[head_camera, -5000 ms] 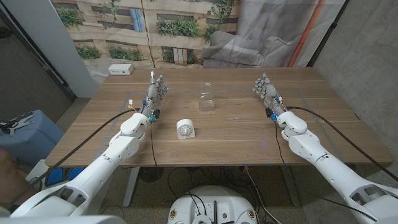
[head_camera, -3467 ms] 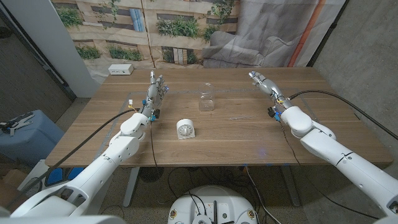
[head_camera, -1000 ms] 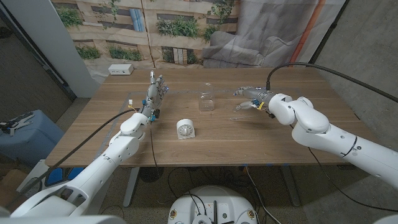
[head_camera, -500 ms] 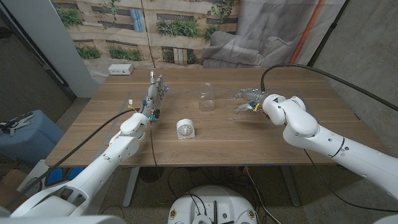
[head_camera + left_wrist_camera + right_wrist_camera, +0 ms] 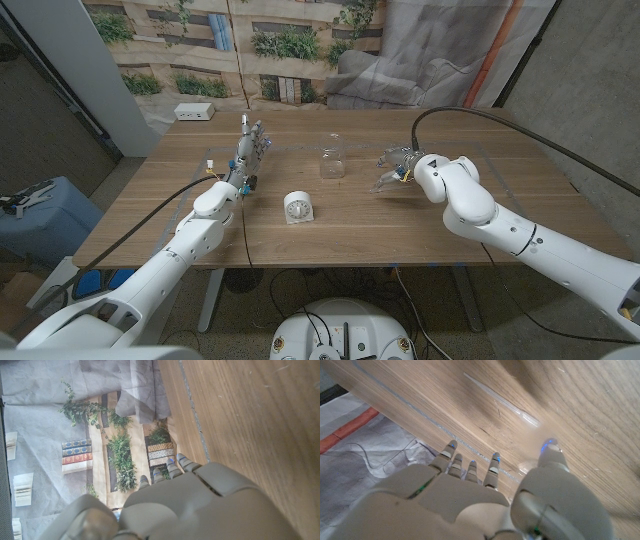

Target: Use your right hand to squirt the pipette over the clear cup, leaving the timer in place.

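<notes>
Right robot hand (image 5: 392, 165) hovers palm-down, fingers spread, holding nothing, over slim clear plastic pipette (image 5: 502, 400) lying on wooden table (image 5: 360, 215). Clear cup (image 5: 331, 162) nearby; white round timer (image 5: 297, 208) apart. Left robot hand (image 5: 250, 150) upright, fingers straight, empty.

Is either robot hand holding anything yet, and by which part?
Nothing is held. The right hand hovers open above the pipette, which lies on the table; the left hand is empty.

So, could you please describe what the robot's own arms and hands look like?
Both arms are glossy white rounded shells with a black cable running along each. The left robot hand and right robot hand are light grey, with small coloured wires at the wrists. Blue dots mark the right fingertips.
</notes>
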Robot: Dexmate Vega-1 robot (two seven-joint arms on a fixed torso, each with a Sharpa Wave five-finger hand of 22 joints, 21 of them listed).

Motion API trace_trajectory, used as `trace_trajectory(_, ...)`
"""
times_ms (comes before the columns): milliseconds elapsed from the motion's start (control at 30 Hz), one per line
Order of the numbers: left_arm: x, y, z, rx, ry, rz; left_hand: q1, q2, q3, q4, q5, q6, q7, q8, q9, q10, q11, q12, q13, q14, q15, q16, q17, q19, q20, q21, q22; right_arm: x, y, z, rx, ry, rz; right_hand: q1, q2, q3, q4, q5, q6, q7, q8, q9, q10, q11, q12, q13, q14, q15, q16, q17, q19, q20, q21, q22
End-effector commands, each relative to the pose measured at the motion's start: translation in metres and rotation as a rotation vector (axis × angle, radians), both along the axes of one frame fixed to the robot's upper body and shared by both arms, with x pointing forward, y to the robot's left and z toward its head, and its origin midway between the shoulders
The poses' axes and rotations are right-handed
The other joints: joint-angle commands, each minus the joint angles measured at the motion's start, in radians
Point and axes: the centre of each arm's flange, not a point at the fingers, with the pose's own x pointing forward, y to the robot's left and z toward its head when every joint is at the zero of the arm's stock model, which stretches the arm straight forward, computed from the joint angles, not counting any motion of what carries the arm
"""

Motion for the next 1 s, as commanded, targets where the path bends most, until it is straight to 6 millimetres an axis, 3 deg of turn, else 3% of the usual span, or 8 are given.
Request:
trace_trajectory(33, 0.0, 0.0, 0.0, 0.0, 0.0, 0.0, -0.001, 0.045, -0.005, 0.0, 0.005, -0.005, -0.006, 0.006, 0.002, -0.001, -0.001, 0.005, 0.005, -0.008, -0.115, 0.006, 0.001, -0.006, -0.091, 0.006, 0.002, 0.005, 0.014, -0.012, -0.026, 0.012, -0.05, 0.017, 0.013, 0.009, 0.001, 0.009, 0.02, -0.004, 0.009, 0.003, 0.007, 0.005, 0.007, 0.004, 0.011, 0.001, 0.009, 0.002, 0.012, -0.002, 0.01, 0.004)
trace_trajectory(400, 0.0, 0.0, 0.0, 0.0, 0.0, 0.0, -0.002, 0.045, -0.005, 0.001, 0.005, -0.005, -0.006, 0.006, 0.002, -0.002, -0.001, 0.005, 0.005, -0.008, -0.115, 0.006, 0.002, -0.005, -0.092, 0.006, 0.002, 0.009, 0.021, -0.02, -0.027, -0.023, -0.041, 0.072, 0.018, 0.034, -0.014, 0.021, 0.08, -0.043, 0.03, 0.003, 0.029, -0.012, 0.011, 0.005, 0.035, -0.012, 0.017, -0.001, 0.029, -0.009, 0.011, 0.004)
trace_trajectory(733, 0.0, 0.0, 0.0, 0.0, 0.0, 0.0, -0.002, 0.045, -0.005, 0.001, 0.005, -0.005, -0.006, 0.006, 0.002, -0.002, -0.001, 0.005, 0.005, -0.007, -0.114, 0.006, 0.002, -0.005, -0.092, 0.006, 0.002, 0.017, 0.024, -0.026, -0.046, -0.017, -0.044, 0.099, 0.014, 0.044, -0.016, 0.02, 0.095, -0.059, 0.036, 0.004, 0.04, -0.025, 0.013, 0.005, 0.047, -0.022, 0.022, -0.001, 0.037, -0.012, 0.011, 0.004)
trace_trajectory(1000, 0.0, 0.0, 0.0, 0.0, 0.0, 0.0, -0.001, 0.045, -0.005, 0.0, 0.005, -0.005, -0.006, 0.006, 0.002, -0.002, -0.002, 0.005, 0.005, -0.008, -0.114, 0.006, 0.002, -0.005, -0.092, 0.006, 0.002, 0.021, 0.027, -0.027, -0.061, -0.017, -0.043, 0.134, 0.029, 0.063, -0.014, 0.021, 0.124, -0.07, 0.046, 0.004, 0.045, -0.038, 0.012, 0.006, 0.054, -0.033, 0.025, 0.0, 0.045, -0.022, 0.01, 0.004)
